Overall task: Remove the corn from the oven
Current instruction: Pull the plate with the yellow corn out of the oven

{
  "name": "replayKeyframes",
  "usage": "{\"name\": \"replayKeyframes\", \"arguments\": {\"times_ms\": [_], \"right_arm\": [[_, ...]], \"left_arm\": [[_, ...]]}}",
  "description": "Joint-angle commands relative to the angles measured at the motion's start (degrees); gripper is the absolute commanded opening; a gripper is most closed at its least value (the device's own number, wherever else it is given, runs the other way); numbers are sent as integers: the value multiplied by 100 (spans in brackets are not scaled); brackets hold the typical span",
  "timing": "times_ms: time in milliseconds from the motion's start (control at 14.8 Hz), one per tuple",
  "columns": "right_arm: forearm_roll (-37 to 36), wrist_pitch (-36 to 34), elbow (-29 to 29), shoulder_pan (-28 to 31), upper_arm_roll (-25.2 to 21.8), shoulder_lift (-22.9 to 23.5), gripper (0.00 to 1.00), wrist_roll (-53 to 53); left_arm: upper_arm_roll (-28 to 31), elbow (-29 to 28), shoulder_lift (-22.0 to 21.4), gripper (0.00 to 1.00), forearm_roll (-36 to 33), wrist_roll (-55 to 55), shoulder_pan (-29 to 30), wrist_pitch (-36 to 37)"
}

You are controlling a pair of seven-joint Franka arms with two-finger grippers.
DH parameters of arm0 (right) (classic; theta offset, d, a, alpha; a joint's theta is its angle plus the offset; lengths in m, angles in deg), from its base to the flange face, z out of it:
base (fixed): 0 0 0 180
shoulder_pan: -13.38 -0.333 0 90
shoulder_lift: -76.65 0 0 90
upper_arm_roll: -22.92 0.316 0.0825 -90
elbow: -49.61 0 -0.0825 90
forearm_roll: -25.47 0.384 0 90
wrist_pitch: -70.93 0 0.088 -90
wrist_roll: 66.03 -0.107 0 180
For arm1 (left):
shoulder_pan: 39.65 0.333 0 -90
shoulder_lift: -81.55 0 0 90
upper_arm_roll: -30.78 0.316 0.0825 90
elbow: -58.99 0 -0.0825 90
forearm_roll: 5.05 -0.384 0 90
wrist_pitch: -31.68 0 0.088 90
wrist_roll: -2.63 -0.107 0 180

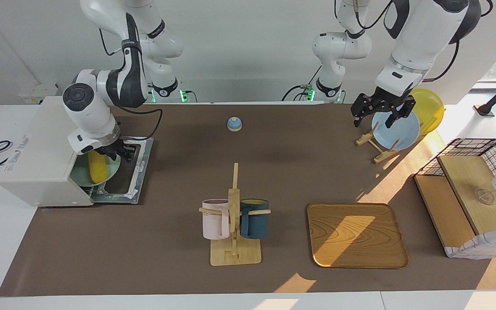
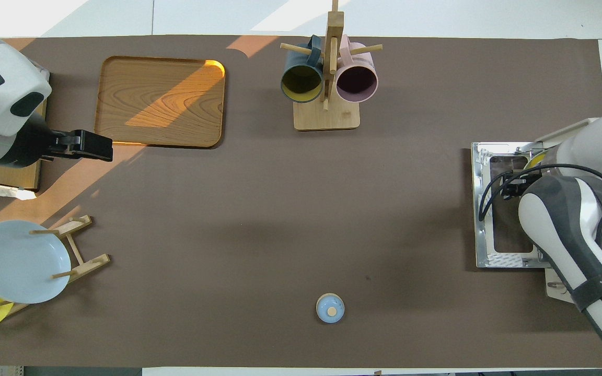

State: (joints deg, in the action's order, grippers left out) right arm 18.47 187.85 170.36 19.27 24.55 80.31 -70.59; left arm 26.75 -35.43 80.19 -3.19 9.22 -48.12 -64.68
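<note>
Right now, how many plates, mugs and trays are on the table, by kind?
Plates: 3, the blue plate and yellow plate in the rack, plus the green plate under the corn in the oven.
Mugs: 2, pink mug and dark blue mug.
Trays: 1, wooden tray.
Total: 6.

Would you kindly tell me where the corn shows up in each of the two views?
Facing view: the corn lies on a green plate in the oven mouth, under the right gripper.
Overhead view: only a yellow sliver shows beside the right arm.
Shared landmark: the oven's open door.
</note>
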Motion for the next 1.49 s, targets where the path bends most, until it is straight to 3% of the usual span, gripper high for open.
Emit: {"name": "replayKeyframes", "arguments": {"times_ms": [0, 203, 339, 542, 881, 1424], "right_arm": [[-90, 270, 353, 105, 48, -226, 49, 394], [-90, 594, 703, 131, 48, -331, 44, 412], [-152, 622, 819, 140, 48, -401, 0, 639], [-432, 499, 776, -9, 83, -402, 0, 772], [-706, -273, 74, -1141, 109, -235, 0, 650], [-794, -1661, -1323, -2872, 118, 344, 0, -965]], "left_arm": [[25, -208, -110, 100, 51, -53, -23, -173], [25, -243, -118, 100, 51, -61, -14, -278], [25, -252, -118, 100, 59, -44, -14, -278], [25, -252, -118, 100, 59, -52, -14, -287], [16, -252, -118, 100, 68, -70, -14, -313], [-11, -296, -110, 100, 86, -70, -102, -331]]}}
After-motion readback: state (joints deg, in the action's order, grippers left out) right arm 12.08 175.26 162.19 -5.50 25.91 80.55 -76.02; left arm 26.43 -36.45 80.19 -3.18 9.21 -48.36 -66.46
